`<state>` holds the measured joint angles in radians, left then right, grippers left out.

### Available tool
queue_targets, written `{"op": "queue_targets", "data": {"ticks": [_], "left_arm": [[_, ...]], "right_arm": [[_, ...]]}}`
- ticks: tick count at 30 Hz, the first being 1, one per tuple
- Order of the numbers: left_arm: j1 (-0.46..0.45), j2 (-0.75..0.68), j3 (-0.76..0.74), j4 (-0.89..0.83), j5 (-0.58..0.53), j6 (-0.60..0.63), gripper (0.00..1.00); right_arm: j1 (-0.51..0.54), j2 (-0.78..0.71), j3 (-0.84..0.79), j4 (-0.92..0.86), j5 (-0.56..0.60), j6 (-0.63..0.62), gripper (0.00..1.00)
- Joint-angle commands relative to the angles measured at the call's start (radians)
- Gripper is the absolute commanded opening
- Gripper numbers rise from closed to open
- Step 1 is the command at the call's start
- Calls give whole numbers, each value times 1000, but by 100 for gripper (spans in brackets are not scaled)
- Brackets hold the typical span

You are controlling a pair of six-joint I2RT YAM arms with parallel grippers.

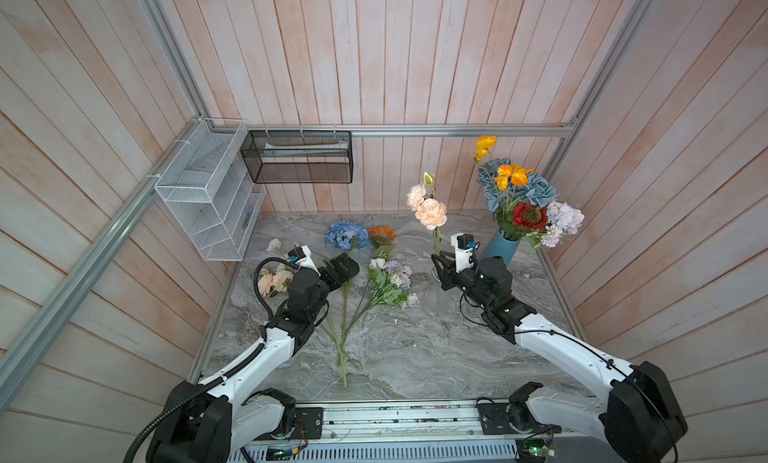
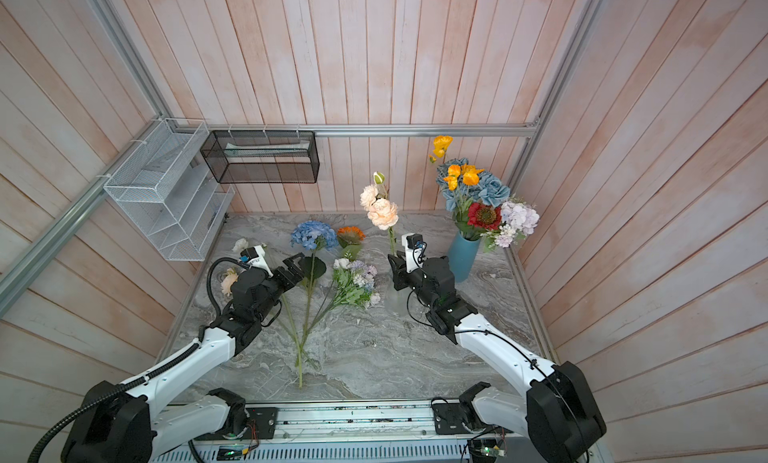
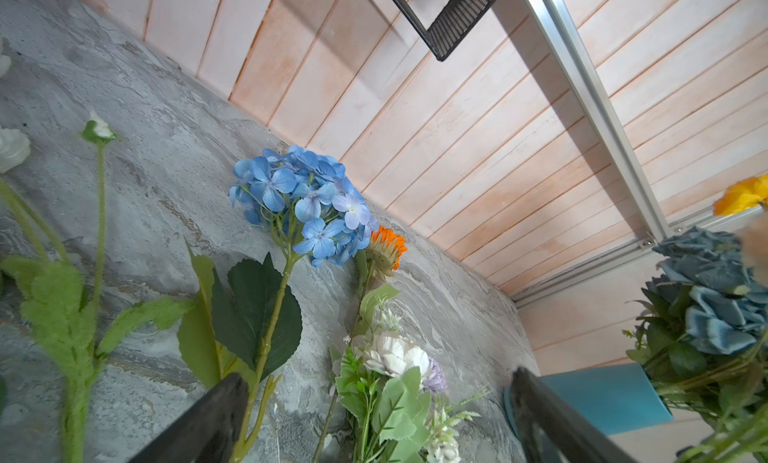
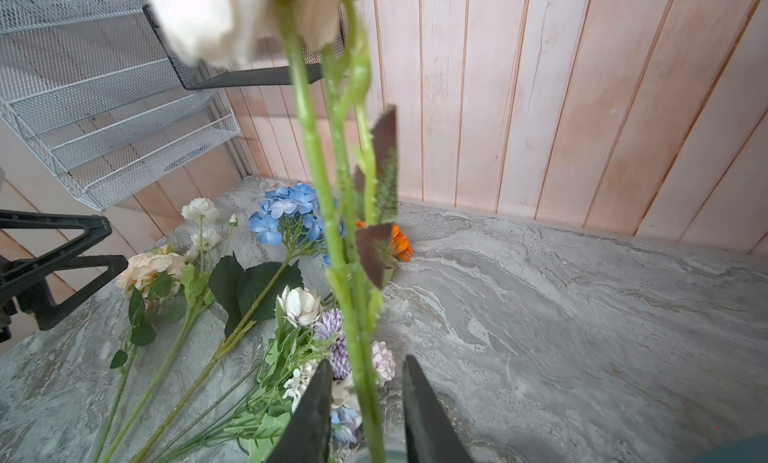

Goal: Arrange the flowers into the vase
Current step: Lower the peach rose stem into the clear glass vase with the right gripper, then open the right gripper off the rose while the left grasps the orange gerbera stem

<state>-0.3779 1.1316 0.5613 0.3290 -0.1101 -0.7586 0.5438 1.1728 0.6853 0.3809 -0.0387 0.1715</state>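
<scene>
Though the long green-stemmed spray of ruffled peach blooms (image 1: 431,213) stood upright in the clear frosted glass vase (image 1: 437,305), just toward 3 o'clock of the middle of the grey marble-patterned counter (image 1: 415,357), it was not yet left alone. The right hand (image 4: 368,367) bracketed its stem near the vase's top. That hand was only partly open. In the right wrist view a sliver of gap showed on each side of the stem, so nothing was clamped.

The step looked like the release. To do it well, I judged, the hand should widen further before moving. It should then back off level toward 5 o'clock, so that neither finger dragged the stem or nudged the vase, which could tip under such a tall spray.

At 2 o'clock the teal ceramic vase (image 1: 500,249) carried a full bunch of blue, yellow, red and lilac blooms (image 1: 523,199). Toward 10 o'clock, loose on the counter, lay the blue hydrangea (image 1: 346,234), the orange daisy (image 1: 382,233), a white-and-lilac mixed sprig (image 1: 390,278) and pale peach blooms (image 1: 274,280). The left hand (image 3: 378,378) hung wide open and empty over the hydrangea's stem, near its dark leaves.
</scene>
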Motion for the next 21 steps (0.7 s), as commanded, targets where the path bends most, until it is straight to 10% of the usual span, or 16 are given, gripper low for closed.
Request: {"op": "queue_targets", "data": {"ticks": [1, 14, 21], "left_arm": [[4, 18, 20, 14, 32, 44, 100], [5, 168, 170, -170, 176, 266, 93], [3, 268, 246, -319, 256, 368, 64]], "right_arm": [[7, -35, 12, -45, 27, -16, 33], [5, -168, 36, -76, 90, -62, 46], [-4, -136, 18, 17, 171, 3, 95]]}}
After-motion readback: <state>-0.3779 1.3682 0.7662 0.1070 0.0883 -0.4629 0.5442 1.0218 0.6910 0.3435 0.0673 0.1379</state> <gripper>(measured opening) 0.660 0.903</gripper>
